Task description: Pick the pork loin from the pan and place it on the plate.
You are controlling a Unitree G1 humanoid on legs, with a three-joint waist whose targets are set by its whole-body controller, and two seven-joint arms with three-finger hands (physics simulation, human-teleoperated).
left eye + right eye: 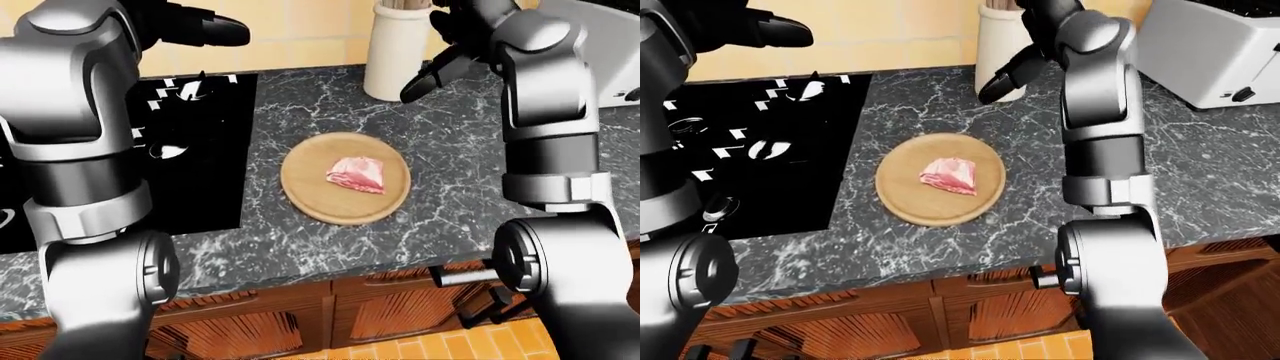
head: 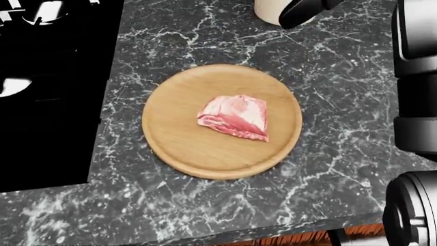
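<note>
The pork loin (image 2: 234,117) lies on the round wooden plate (image 2: 179,146) (right of centre), which sits on the marble counter (image 2: 205,210) beside the black stove (image 1: 190,161). The right hand (image 1: 436,71) hangs by the cream jar (image 1: 392,52), fingers spread, empty; the left hand (image 1: 205,28) is raised above the stove, fingers extended

No text, label, brand, number or sign can be read in any of the views. White marks are seen on the black stove (image 1: 190,150), but they are only glints, not letters. A small dark knob is seen on the toaster (image 1: 1215,52) in the right-eye view; no legible marking is carried beside it.
</note>
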